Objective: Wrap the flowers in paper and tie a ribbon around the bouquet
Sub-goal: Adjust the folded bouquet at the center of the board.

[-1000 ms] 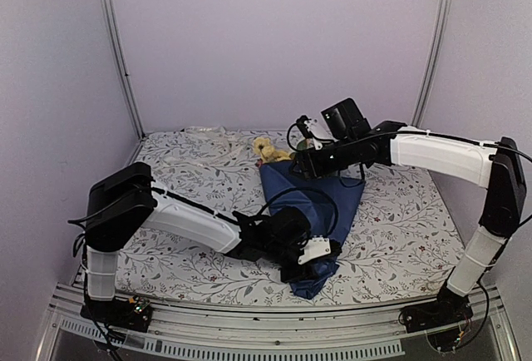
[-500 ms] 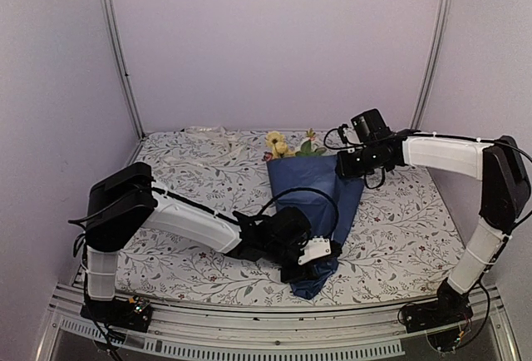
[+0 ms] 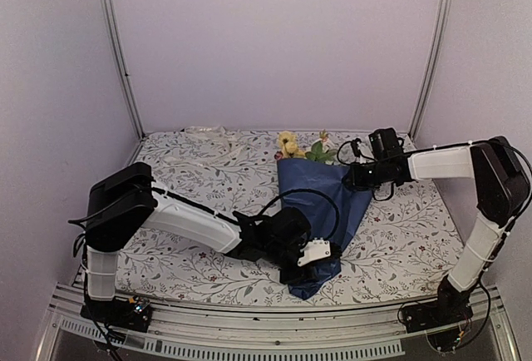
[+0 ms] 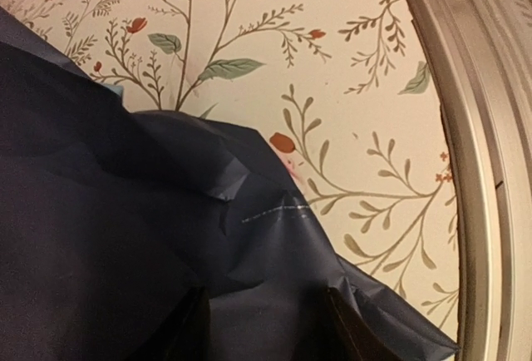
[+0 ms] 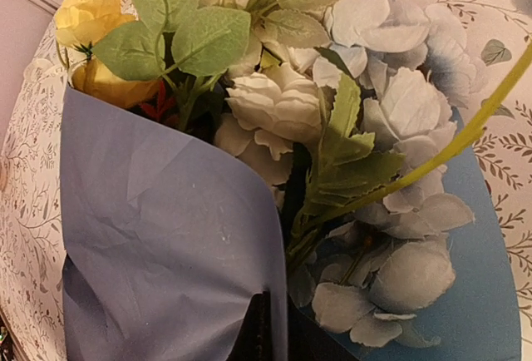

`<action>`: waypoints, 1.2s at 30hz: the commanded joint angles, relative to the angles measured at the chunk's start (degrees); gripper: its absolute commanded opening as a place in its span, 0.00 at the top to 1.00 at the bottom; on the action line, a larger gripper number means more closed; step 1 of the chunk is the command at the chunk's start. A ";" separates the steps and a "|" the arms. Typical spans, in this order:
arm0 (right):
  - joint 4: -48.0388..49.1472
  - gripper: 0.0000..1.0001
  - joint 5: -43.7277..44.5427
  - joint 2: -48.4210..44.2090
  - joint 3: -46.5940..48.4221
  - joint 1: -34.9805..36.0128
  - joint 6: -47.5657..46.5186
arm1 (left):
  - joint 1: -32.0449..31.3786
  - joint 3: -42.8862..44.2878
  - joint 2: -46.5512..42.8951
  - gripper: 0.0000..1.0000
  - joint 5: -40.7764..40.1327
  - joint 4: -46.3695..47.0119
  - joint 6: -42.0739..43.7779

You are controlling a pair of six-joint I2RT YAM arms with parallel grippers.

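Right pincer (image 5: 264, 328), spread one second ago over flowers (image 5: 274, 103), was now pressed shut on paper (image 5: 166, 228) flap at flower end of bouquet (image 3: 320, 211) (bouquet dragged rightward). Left pincer (image 4: 270, 332), part open, rested on bouquet narrow tail. Bouquet lay on desk (image 3: 191, 178); wrap nearly closed.

**Paper** (image 5: 166, 244): matt sheet with a dark navy face and a paler blue layer, finely creased, crumpled toward the near tip.
**Flowers** (image 5: 274, 99): cloth petals, soft and matt, slightly frayed at the edges.
**Leaves** (image 5: 199, 37): veined cloth, dull green.
**Tablecloth** (image 4: 349, 86): matt printed cloth, smooth.
**Rail** (image 4: 474, 128), near edge: brushed metal with a low sheen.
**Left arm** (image 3: 195, 224): smooth white plastic shell with matt black joints.
**Wall** (image 3: 274, 45): matt lilac, even.
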 commanded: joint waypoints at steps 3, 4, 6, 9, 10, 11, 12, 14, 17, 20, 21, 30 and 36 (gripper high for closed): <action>10.35 0.99 0.08 3.61 -3.69 -1.45 1.82 | -0.69 -0.38 -2.54 0.51 3.03 -6.21 0.69; 10.89 0.99 0.20 4.08 -4.01 -1.44 1.91 | -0.69 -0.30 -3.01 0.50 3.51 -6.22 0.87; 11.45 0.99 0.41 5.08 -4.26 -1.54 1.76 | -0.68 -0.22 -3.52 0.48 3.69 -6.28 1.43; 11.76 0.99 0.07 6.22 -4.23 -1.54 1.66 | -0.24 -0.18 -3.92 0.44 3.55 -6.60 1.59; 12.00 0.98 -0.19 6.46 -4.27 -1.54 1.66 | 0.01 -0.26 -3.97 0.43 3.63 -6.42 1.46; 12.12 0.97 -0.38 6.70 -4.27 -1.55 1.66 | 0.25 -0.27 -3.77 0.42 3.73 -6.32 1.43; 12.08 0.95 -0.51 6.78 -4.31 -1.55 1.75 | 0.37 -0.14 -3.31 0.42 3.77 -6.35 1.48; 12.03 0.89 -0.53 6.25 -4.31 -1.51 2.26 | 0.39 0.26 -2.06 0.43 4.11 -7.01 1.55; 11.33 0.73 0.47 2.87 -4.48 -1.54 3.81 | 0.37 0.39 -0.85 0.44 6.57 -7.19 1.28; 6.83 0.57 3.24 -2.15 -3.14 -1.52 5.76 | 0.37 0.17 -0.36 0.45 7.87 -6.72 0.88; 4.85 0.52 3.69 -3.57 -2.59 -1.49 6.07 | 0.43 0.23 -0.18 0.45 7.92 -6.82 0.94; -10.88 0.01 2.85 -17.35 -8.44 -1.52 14.54 | 0.70 0.53 0.85 0.46 8.73 -6.67 0.66; -5.54 0.01 -9.51 -22.84 -21.85 -1.47 21.40 | 0.81 0.43 0.87 0.46 9.22 -6.69 0.93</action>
